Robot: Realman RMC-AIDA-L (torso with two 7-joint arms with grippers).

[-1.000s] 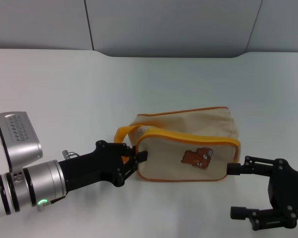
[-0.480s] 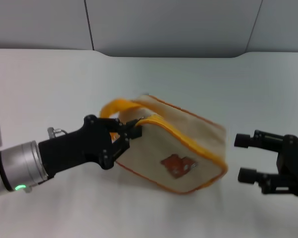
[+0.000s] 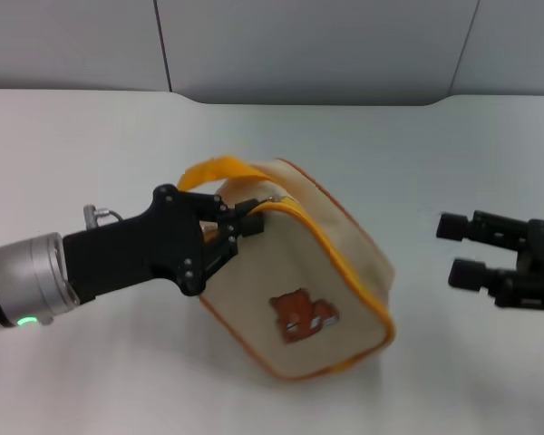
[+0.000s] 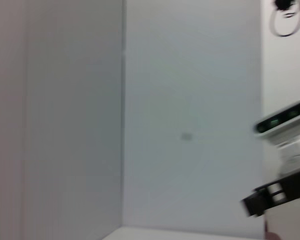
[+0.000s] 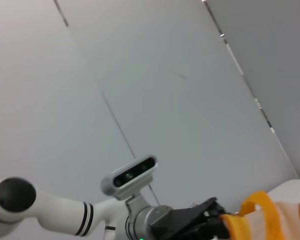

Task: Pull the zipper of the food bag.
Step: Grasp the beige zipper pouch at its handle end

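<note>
Clearly soft and light, the food bag (image 3: 299,281) tilts on the table (image 3: 91,145), left gripper (image 3: 240,228) clamped at its zipper (image 3: 322,240) end; right gripper (image 3: 462,249) waits spread apart nearby.

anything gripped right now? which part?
Left gripper is shut on the food bag at its zipper end, below the handle. Right gripper is open, holding nothing.

The head camera looks forward and down over the white bench (image 3: 91,136). The left wrist camera faces a grey wall panel (image 4: 190,125). The right wrist camera, close by, tilts upward past the beige canvas food bag with orange strap handle (image 5: 282,220), shared with the head view (image 3: 299,281).
</note>
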